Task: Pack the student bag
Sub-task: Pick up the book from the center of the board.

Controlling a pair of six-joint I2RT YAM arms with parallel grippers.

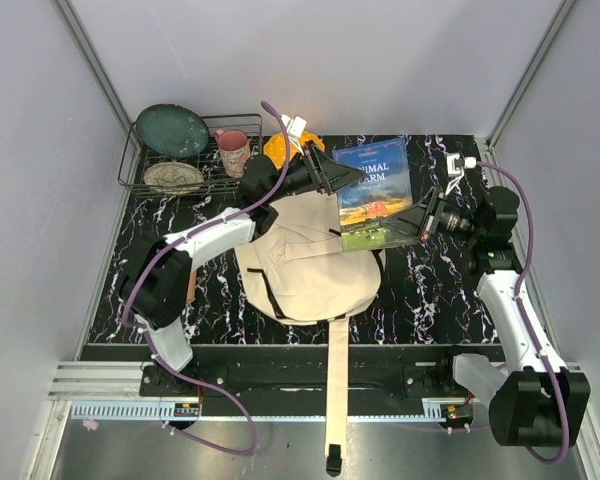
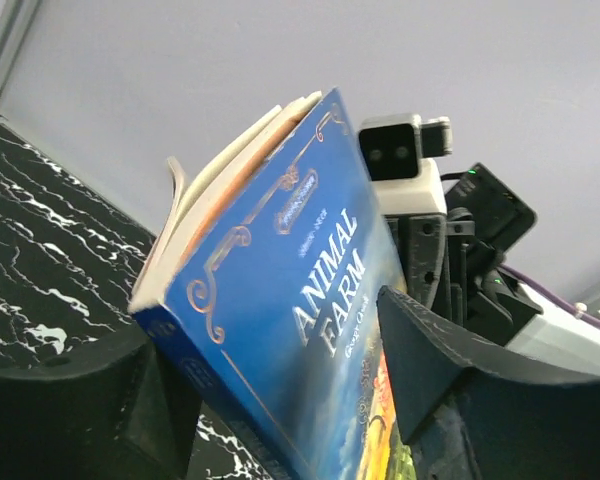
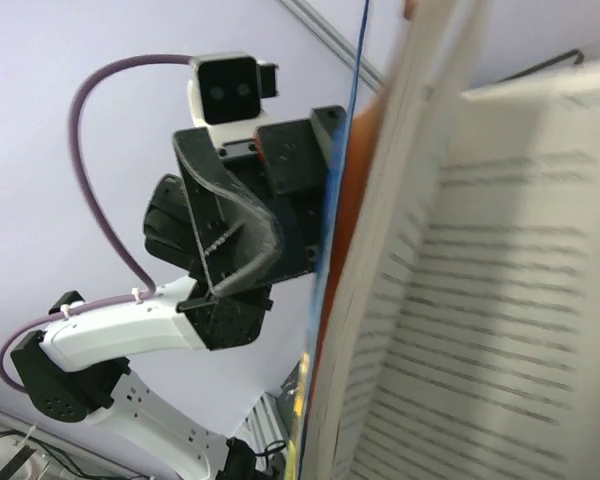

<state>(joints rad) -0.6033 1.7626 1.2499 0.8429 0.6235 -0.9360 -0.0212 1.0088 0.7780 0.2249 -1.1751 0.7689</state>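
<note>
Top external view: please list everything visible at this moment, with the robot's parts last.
student bag: one, cream, table centre, a strap over the near edge
book: one, blue cover, held above the bag's far side
wire rack: one, dark, far left corner
plate: one, teal, in the rack
dish: one, speckled grey, in the rack
mug: one, pink, rack's right end
orange object: one, partly hidden, beside the mug
table: one, black, white-veined
left gripper: one, black, fingers straddling the book's left edge
right gripper: one, black, shut on the book's near right corner
</note>
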